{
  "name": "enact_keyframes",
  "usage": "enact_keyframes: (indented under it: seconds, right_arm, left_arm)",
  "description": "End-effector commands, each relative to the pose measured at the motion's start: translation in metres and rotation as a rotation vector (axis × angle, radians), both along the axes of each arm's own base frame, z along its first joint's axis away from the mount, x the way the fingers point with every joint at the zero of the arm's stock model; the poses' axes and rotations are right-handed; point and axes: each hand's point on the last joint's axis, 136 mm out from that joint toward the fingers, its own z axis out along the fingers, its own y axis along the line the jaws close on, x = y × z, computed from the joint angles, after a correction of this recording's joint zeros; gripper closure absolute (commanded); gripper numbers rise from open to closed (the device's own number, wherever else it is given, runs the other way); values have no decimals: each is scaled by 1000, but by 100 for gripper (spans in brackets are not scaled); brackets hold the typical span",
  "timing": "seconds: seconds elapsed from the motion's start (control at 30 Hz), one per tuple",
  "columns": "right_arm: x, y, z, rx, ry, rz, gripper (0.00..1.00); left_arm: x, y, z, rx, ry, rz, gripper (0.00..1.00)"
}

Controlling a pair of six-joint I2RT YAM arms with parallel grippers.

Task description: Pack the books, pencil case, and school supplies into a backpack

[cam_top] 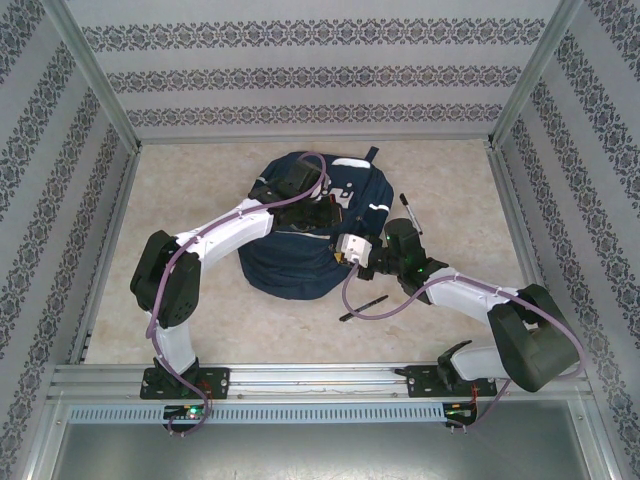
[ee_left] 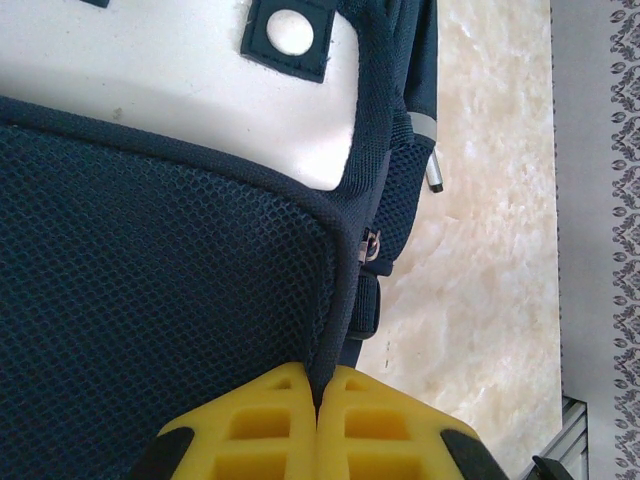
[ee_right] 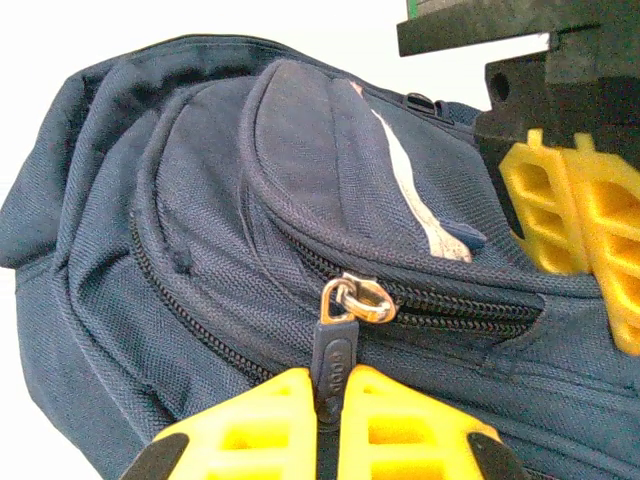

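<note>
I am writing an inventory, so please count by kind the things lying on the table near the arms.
Large navy-blue fabric backpack: 1
Slim black pens: 2, one in front of the backpack, one at its right
Total: 3

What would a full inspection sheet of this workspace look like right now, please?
Surface: pale marbled tabletop.
Job's things: navy backpack lying mid-table; black pen on the table near its front edge; second pen by its right side.
Clutter: nothing seen.
Grippers: left gripper shut on a seam edge of the backpack; right gripper shut on the zipper pull of a backpack pocket.
Cables: purple cables run along both arms; the right one loops low over the table.
Surroundings: patterned walls, metal frame around the table.
</note>
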Motion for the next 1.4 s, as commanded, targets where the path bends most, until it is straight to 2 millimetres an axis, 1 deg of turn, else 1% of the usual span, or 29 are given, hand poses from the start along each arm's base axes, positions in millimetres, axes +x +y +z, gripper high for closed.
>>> enact_keyframes:
  seconds: [0.0,0.07,0.2,0.37,0.63,0.67,0.73,0.8,0.83,0.9,1.0,1.1,1.13,1.2,1.23,1.27,1.3,1.37]
  right_arm:
    - [-24,26,6,56,64,135,100]
    - [-29,31,3,60,90,153,100]
    - [-41,39,5,92,141,202,100]
    - [-44,48,8,117,192,207,100]
    - [-54,88,-1,155,286,191,100]
    - [-54,91,0,181,296,181,100]
    - [-53,89,9,243,298,164,99]
    - [-54,80,21,298,294,151,89]
    - [-55,74,27,316,303,146,81]
    - [-45,54,42,368,341,61,67]
    - [-20,19,60,447,439,-136,60]
    - [-10,-9,76,532,515,-268,56]
    - [-5,-16,78,563,540,-333,55]
    - [11,-40,76,642,649,-557,51]
    - [18,-52,72,670,714,-666,52]
    - [23,-65,63,689,791,-785,54]
    - [26,-73,54,695,864,-868,55]
    - [27,-79,43,681,975,-952,56]
  left_arm:
    - [9,-15,49,-117,-128,-7,100]
    - [10,-16,50,-121,-130,-8,100]
    - [12,-15,51,-117,-142,-3,100]
    - [15,-17,52,-130,-155,9,100]
    - [18,-24,58,-151,-187,20,100]
    - [18,-25,58,-152,-187,19,100]
    - [18,-24,57,-149,-187,23,100]
    - [18,-21,56,-136,-200,20,100]
    - [18,-19,55,-124,-208,19,100]
    - [17,-13,54,-92,-228,16,100]
    - [18,-8,56,-85,-246,18,100]
    - [18,-7,57,-100,-255,10,100]
    - [19,-8,56,-101,-255,3,100]
    - [19,-9,52,-94,-256,-18,100]
    - [19,-11,49,-91,-254,-31,100]
    - [19,-12,47,-87,-252,-44,98]
    - [19,-13,43,-82,-247,-53,96]
    - [20,-14,38,-73,-238,-61,96]
